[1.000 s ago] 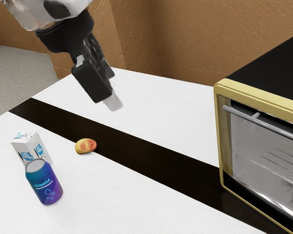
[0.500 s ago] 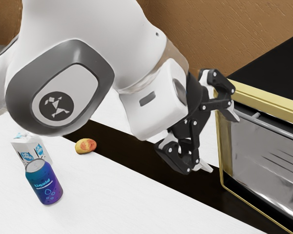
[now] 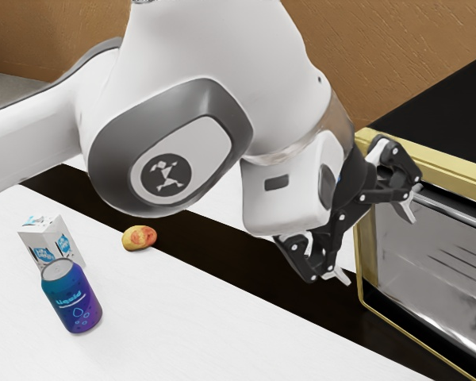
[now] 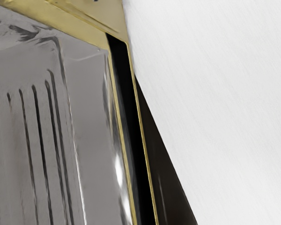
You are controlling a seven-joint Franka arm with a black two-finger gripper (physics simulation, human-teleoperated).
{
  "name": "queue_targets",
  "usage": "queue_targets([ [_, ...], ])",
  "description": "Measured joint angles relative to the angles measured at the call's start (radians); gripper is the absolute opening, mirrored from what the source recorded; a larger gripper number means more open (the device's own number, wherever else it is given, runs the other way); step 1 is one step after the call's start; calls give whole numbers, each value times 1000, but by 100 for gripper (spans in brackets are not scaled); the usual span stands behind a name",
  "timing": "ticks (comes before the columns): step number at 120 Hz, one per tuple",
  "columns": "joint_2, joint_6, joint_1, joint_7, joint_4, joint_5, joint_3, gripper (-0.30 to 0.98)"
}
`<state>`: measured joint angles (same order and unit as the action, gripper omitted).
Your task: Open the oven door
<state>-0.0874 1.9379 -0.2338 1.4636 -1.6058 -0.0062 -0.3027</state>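
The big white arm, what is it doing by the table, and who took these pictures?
That is a robot arm, drawn by a computer. Its black hand, called a gripper, has two fingers. They are spread apart beside the oven, and it holds nothing. Its job is to open the oven door.

The exterior view comes from a camera at the arm's side. The wrist view comes from a camera on the hand, looking at the oven's front and some table.

On the table are a blue-purple can, a white carton and a small yellow-and-red thing. I can't tell what that is.
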Motion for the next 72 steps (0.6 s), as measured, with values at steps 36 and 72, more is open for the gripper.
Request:
queue_targets([
  [36, 59, -7, -18, 40, 90, 9, -33, 69],
  [72, 193, -22, -7, 63, 205, 14, -38, 69],
])
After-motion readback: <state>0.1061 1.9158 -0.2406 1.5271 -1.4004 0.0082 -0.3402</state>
